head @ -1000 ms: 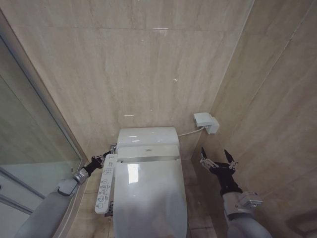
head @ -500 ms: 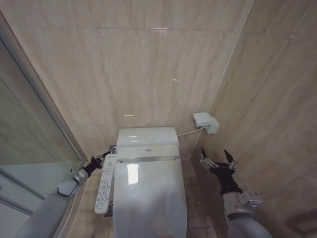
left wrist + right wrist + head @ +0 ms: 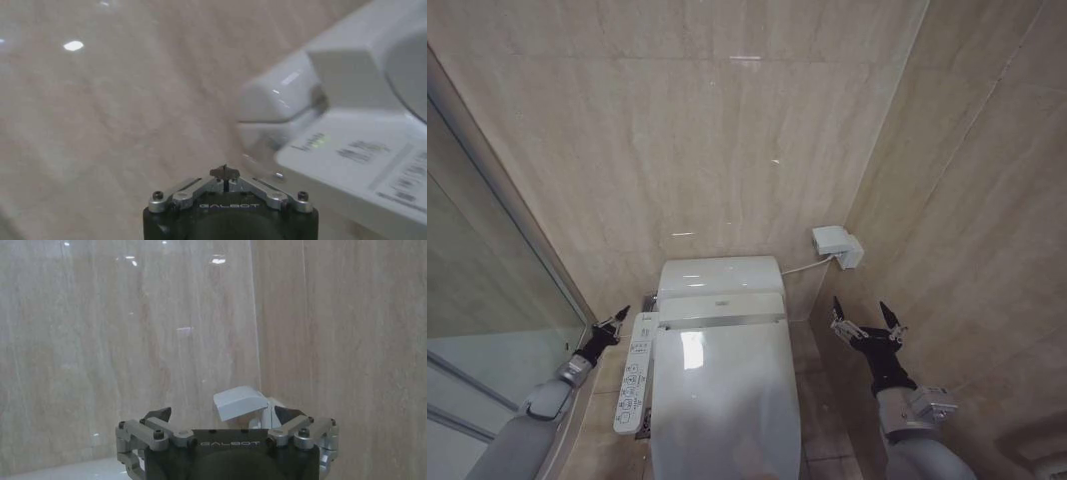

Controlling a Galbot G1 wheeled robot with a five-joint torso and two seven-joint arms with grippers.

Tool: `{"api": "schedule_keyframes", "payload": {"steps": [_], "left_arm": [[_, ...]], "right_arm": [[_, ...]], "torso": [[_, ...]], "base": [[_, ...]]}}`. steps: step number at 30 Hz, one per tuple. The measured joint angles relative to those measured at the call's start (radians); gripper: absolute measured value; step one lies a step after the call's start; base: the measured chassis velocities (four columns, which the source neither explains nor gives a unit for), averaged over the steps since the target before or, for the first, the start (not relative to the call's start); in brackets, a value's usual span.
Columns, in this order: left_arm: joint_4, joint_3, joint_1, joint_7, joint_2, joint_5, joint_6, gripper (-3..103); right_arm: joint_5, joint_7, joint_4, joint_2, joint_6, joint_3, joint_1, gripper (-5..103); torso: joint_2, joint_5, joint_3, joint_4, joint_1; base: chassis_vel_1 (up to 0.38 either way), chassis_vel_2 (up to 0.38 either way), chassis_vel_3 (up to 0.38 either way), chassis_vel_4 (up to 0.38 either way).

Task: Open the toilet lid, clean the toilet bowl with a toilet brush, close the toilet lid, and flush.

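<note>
Front of toilet lid [image 3: 717,390] cut off at frame bottom; lid is down, covering toilet bowl [image 3: 652,440], only the bowl's side edge visible. Left gripper [image 3: 613,320] low by the wall, just beside the button panel [image 3: 632,375], apart from it, fingers pinched together empty. Right gripper [image 3: 867,322] held up right of toilet near the wall box [image 3: 837,246], fingers spread wide, empty. "GALBOT" readable on both wrist mounts; panel text too blurred to read
</note>
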Motion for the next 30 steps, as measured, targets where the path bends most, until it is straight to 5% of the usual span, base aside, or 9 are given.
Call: {"api": "schedule_keyframes", "payload": {"steps": [12,20,21,28,29,30], "left_arm": [[-0.364,-0.071,0.161,-0.238,-0.045,-0.159,0.185,0],[-0.603,-0.114,0.286,-0.253,-0.068,-0.212,0.266,7],[-0.633,-0.124,0.303,-0.258,-0.072,-0.214,0.274,33],[-0.783,-0.169,0.387,-0.286,-0.095,-0.241,0.327,33],[-0.828,-0.186,0.414,-0.295,-0.106,-0.244,0.343,60],[-0.858,-0.2,0.432,-0.301,-0.116,-0.244,0.355,60]], "right_arm": [[0.0,0.0,0.0,0.0,0.0,0.0,0.0,100],[0.0,0.0,0.0,0.0,0.0,0.0,0.0,100],[0.0,0.0,0.0,0.0,0.0,0.0,0.0,100],[0.0,0.0,0.0,0.0,0.0,0.0,0.0,100],[0.0,0.0,0.0,0.0,0.0,0.0,0.0,100],[0.0,0.0,0.0,0.0,0.0,0.0,0.0,100]], "torso": [[0.0,0.0004,0.0,-0.0004,0.0],[0.0,0.0003,0.0,-0.0003,0.0],[0.0,0.0003,0.0,-0.0002,0.0],[0.0,0.0002,0.0,-0.0004,0.0],[0.0,0.0003,0.0,-0.0004,0.0],[0.0,0.0003,0.0,-0.0003,0.0]], "base": [[0.0,0.0,0.0,0.0],[0.0,0.0,0.0,0.0],[0.0,0.0,0.0,0.0],[0.0,0.0,0.0,0.0],[0.0,0.0,0.0,0.0],[0.0,0.0,0.0,0.0]]}}
